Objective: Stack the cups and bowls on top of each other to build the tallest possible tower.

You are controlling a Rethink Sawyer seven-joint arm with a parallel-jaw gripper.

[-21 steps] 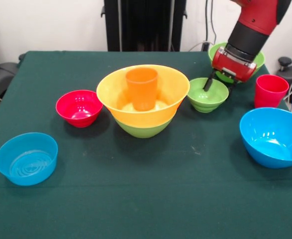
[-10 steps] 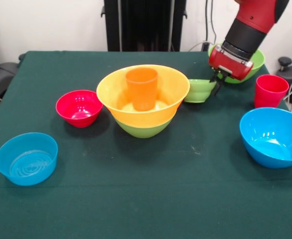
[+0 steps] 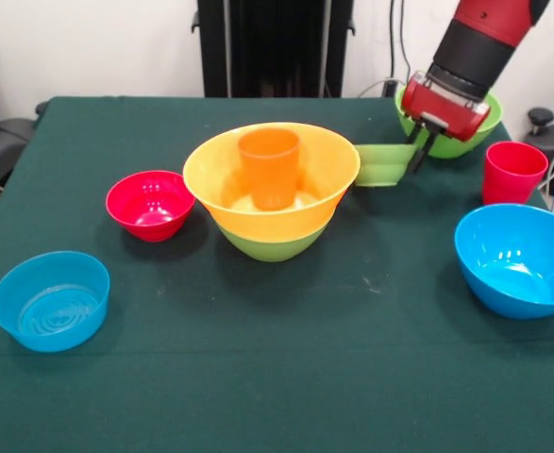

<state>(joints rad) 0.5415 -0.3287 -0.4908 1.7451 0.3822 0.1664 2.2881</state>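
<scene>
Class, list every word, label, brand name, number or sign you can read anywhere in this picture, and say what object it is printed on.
None can be read. The bowls, such as the wide orange bowl, the orange cup and the red cup are plain plastic with no print. The green tablecloth is bare, and the claw and its red housing show no legible marking.

My pincer pinches the small green bowl by its rim, lifted beside the wide orange bowl, which holds the orange cup.
</scene>
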